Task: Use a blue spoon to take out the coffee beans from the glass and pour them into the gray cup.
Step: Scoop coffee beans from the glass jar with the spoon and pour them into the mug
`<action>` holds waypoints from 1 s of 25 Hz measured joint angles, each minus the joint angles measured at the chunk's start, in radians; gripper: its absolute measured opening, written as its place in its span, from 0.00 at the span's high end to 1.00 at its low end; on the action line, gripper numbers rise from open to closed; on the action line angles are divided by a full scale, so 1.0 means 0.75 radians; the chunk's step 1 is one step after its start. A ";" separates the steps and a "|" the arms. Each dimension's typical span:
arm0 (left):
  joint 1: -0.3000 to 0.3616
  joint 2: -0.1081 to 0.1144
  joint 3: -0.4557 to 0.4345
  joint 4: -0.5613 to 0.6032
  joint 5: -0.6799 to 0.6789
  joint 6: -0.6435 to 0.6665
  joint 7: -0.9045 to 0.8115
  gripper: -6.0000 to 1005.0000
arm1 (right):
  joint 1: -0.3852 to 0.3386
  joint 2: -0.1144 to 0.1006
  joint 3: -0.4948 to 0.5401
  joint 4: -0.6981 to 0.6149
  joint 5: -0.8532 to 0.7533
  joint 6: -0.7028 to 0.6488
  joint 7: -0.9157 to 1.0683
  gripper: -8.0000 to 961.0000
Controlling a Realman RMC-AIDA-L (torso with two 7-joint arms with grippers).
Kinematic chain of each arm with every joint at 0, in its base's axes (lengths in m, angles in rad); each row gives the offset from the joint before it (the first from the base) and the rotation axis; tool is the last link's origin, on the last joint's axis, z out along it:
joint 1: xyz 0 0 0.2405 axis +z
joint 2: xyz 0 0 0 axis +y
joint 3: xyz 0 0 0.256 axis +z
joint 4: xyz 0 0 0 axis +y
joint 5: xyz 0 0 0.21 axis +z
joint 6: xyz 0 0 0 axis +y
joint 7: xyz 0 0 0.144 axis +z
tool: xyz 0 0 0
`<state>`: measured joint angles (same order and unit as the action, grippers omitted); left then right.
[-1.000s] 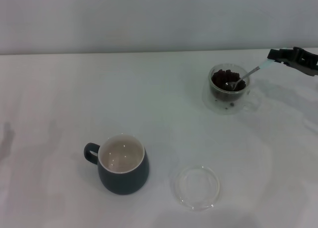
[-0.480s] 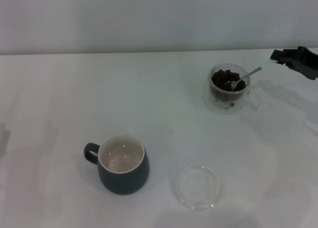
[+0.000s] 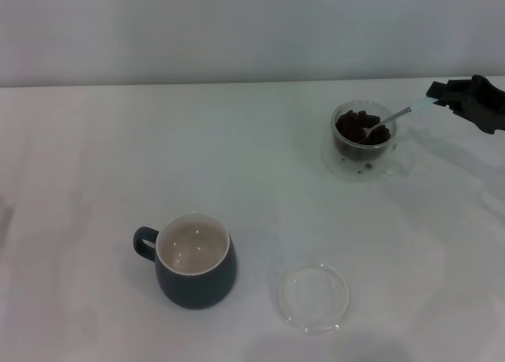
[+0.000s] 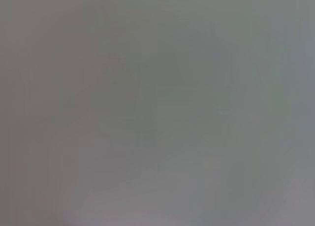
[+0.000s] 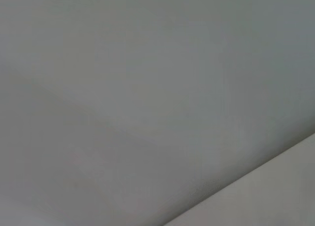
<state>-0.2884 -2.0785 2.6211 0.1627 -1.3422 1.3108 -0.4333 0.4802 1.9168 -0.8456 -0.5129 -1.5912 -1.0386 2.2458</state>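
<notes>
In the head view the clear glass point(image 3: 362, 141) stands at the far right of the table with dark coffee beans point(image 3: 358, 128) heaped in it. The blue spoon point(image 3: 392, 117) slants into the glass, its metal bowl among the beans and its pale blue handle rising to the right. My right gripper point(image 3: 436, 93) is shut on the handle's end, just right of and above the glass. The gray cup point(image 3: 193, 260) with a cream inside stands at the front left, its handle to the left, with no beans showing inside. My left gripper is out of view. Both wrist views show only plain grey.
A flat clear round dish point(image 3: 314, 296) lies on the white table point(image 3: 252, 188) to the right of the gray cup. A pale wall runs along the table's far edge.
My right gripper has dipped slightly. The spoon's bowl stays in the beans. A shadow at the left edge has withdrawn.
</notes>
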 joint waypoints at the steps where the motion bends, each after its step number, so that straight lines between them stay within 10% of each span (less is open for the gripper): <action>1: 0.000 0.000 0.000 0.000 0.000 0.003 0.000 0.13 | 0.001 -0.001 0.003 0.006 0.007 -0.001 0.000 0.82; 25: -0.010 0.002 -0.001 -0.028 0.000 0.007 0.001 0.13 | -0.021 0.006 0.124 0.113 0.110 0.017 -0.017 0.81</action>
<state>-0.2961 -2.0770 2.6200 0.1417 -1.3422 1.3162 -0.4327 0.4646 1.9215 -0.7525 -0.4283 -1.5085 -1.0258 2.2332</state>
